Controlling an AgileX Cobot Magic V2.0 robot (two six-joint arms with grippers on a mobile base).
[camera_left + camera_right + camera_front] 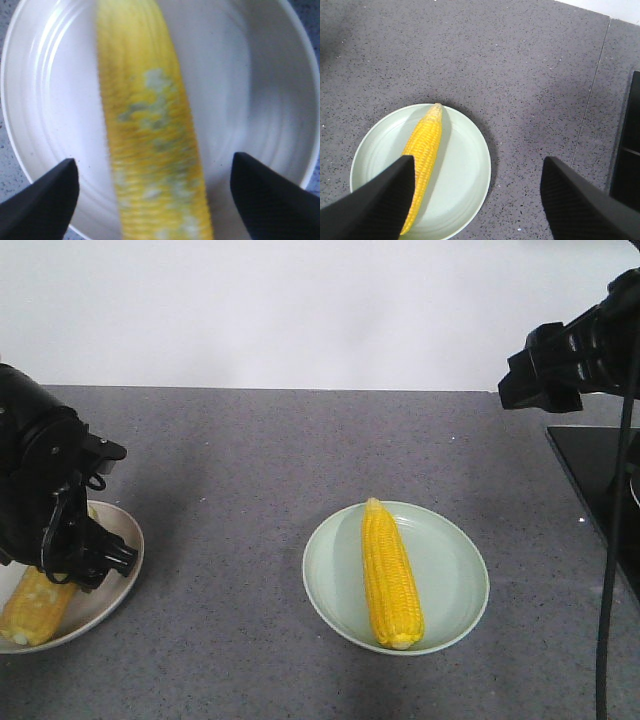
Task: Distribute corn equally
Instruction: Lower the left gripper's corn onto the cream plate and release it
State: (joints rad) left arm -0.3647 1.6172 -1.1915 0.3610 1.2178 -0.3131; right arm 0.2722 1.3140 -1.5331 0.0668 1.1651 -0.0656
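Note:
One corn cob [390, 575] lies lengthwise on the pale green plate [455, 570] at the table's middle, tip pointing away. A second corn cob [35, 605] lies in the white plate [100, 605] at the far left. My left gripper [80, 565] hangs low over that white plate [260, 90]. It is open [154, 159], one finger on each side of the blurred cob [150, 100] and neither touching it. My right gripper [530, 380] is raised at the upper right, open [479, 158] and empty, high above the green plate [465, 165] and its cob [425, 150].
A black flat panel [590, 470] lies at the table's right edge, seen also as a dark panel [627, 145] in the right wrist view. The grey speckled tabletop [250, 470] ends at a white wall behind. A black cable [610, 570] hangs from the right arm.

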